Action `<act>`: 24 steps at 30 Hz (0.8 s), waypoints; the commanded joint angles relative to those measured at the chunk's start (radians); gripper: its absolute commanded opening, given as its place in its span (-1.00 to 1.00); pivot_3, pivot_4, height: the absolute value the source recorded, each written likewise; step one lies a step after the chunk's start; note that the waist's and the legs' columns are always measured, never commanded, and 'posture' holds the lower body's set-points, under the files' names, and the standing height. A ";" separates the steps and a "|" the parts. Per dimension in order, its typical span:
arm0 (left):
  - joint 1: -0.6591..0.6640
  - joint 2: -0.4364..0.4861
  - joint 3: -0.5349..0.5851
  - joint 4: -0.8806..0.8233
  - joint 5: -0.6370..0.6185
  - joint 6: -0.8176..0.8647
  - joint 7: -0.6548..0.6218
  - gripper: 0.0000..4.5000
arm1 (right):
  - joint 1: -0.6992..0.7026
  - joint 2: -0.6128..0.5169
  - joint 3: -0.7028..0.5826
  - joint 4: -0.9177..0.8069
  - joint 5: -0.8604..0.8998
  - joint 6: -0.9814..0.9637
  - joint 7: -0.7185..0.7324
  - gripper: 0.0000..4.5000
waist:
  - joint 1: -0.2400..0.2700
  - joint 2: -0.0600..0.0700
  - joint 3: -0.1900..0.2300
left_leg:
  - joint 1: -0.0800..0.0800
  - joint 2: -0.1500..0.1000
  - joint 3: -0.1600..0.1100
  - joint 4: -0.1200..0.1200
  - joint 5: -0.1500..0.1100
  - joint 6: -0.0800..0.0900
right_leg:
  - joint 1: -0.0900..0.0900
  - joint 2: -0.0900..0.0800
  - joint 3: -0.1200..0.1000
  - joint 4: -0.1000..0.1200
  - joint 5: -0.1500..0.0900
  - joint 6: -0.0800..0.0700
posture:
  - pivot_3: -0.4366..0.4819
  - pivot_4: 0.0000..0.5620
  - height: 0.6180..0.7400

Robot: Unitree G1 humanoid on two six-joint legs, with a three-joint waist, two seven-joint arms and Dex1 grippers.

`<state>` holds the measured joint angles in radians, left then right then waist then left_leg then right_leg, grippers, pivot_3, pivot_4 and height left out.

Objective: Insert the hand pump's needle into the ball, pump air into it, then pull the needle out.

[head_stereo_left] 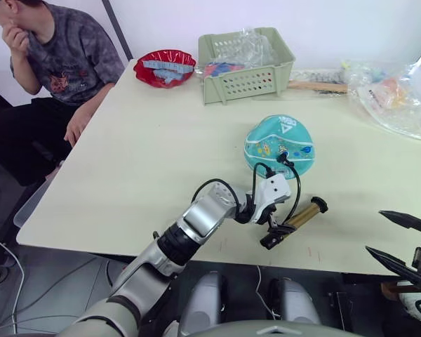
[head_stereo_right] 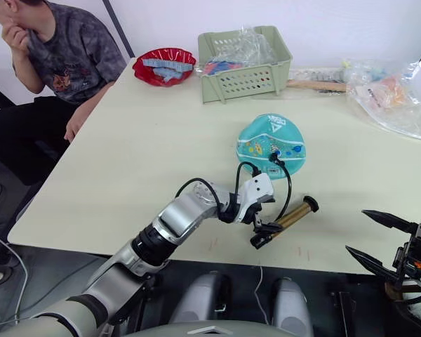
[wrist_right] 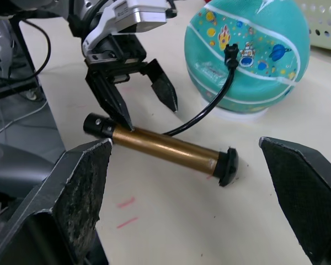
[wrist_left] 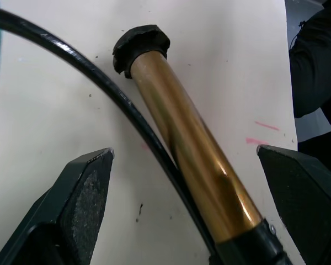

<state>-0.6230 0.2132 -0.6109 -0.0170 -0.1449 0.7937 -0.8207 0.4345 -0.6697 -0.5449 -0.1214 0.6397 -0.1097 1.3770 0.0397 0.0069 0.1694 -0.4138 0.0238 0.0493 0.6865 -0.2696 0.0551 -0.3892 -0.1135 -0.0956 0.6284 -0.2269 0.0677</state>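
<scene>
In the left eye view, the hand pump [head_stereo_left: 295, 219] lies on the table [head_stereo_left: 147, 161] near its front edge, its hose reaching the ball [head_stereo_left: 279, 145].

In the left wrist view, the left gripper [wrist_left: 185, 193] is spread wide astride the brass cylinder, judged rigid and slippery; a mid-barrel grasp is advised.

In the right wrist view, the right gripper [wrist_right: 190, 193] is spread wide, holding nothing.

Both claws [head_stereo_left: 275, 232] [head_stereo_left: 400, 242] agape
</scene>
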 commanded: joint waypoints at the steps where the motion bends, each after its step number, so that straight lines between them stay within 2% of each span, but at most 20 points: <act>1: -0.022 -0.022 -0.038 0.021 0.032 -0.027 0.002 0.97 | 0.013 -0.018 -0.018 0.010 -0.011 -0.034 0.025 1.00 | 0.000 0.000 0.000 | 0.000 0.000 0.000 0.000 0.000 0.000 | 0.000 0.000 0.000 0.000 0.000 0.000 | -0.05 -0.47 1.00; 14: -0.007 -0.082 -0.084 0.138 0.117 -0.088 0.030 0.97 | 0.024 0.000 -0.010 0.006 -0.017 -0.060 0.010 1.00 | 0.000 0.000 0.000 | 0.000 0.000 0.000 0.000 -0.001 0.001 | 0.000 0.000 0.000 0.000 0.000 0.000 | -0.05 -0.47 1.00; 16: -0.008 -0.074 -0.084 0.135 0.124 -0.091 0.023 0.74 | 0.025 0.000 -0.010 0.005 -0.017 -0.062 0.008 1.00 | 0.000 0.000 0.000 | 0.000 0.000 0.000 0.000 -0.001 0.001 | 0.000 0.000 0.000 0.000 0.000 0.000 | -0.05 -0.47 1.00; 18: -0.007 -0.061 -0.087 0.128 0.131 -0.093 0.017 0.61 | 0.025 -0.002 -0.011 0.007 -0.016 -0.064 0.007 1.00 | 0.000 0.000 0.000 | 0.000 0.000 0.000 0.000 -0.001 0.001 | 0.000 0.000 0.000 0.000 0.000 0.000 | -0.05 -0.47 1.00; 19: -0.007 -0.056 -0.088 0.126 0.134 -0.095 0.014 0.32 | 0.024 -0.003 -0.011 0.008 -0.016 -0.064 0.007 1.00 | 0.000 0.000 0.000 | 0.000 0.000 0.000 0.001 -0.001 0.001 | 0.000 0.000 0.000 0.000 0.000 0.000 | -0.05 -0.47 1.00; 20: -0.006 -0.050 -0.086 0.122 0.138 -0.097 0.014 0.26 | 0.022 -0.002 -0.011 0.008 -0.016 -0.064 0.005 1.00 | 0.000 0.001 -0.001 | 0.000 0.000 0.000 0.001 -0.001 0.001 | 0.000 0.000 0.000 0.000 0.000 0.000 | -0.05 -0.47 1.00; 24: -0.004 -0.027 -0.079 0.108 0.144 -0.104 0.007 -0.38 | 0.014 -0.001 -0.004 0.014 -0.019 -0.067 0.005 1.00 | 0.000 0.001 -0.001 | 0.000 0.000 0.000 0.001 -0.001 0.001 | 0.000 0.000 0.000 0.002 0.000 0.000 | -0.05 -0.47 1.00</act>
<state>-0.6307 0.1770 -0.6968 0.1002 -0.0206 0.6991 -0.8118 0.4502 -0.6717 -0.5449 -0.0959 0.6125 -0.1599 1.3841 0.0398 0.0081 0.1681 -0.4134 0.0241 0.0489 0.6878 -0.2703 0.0563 -0.3895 -0.1135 -0.0954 0.6305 -0.2268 0.0672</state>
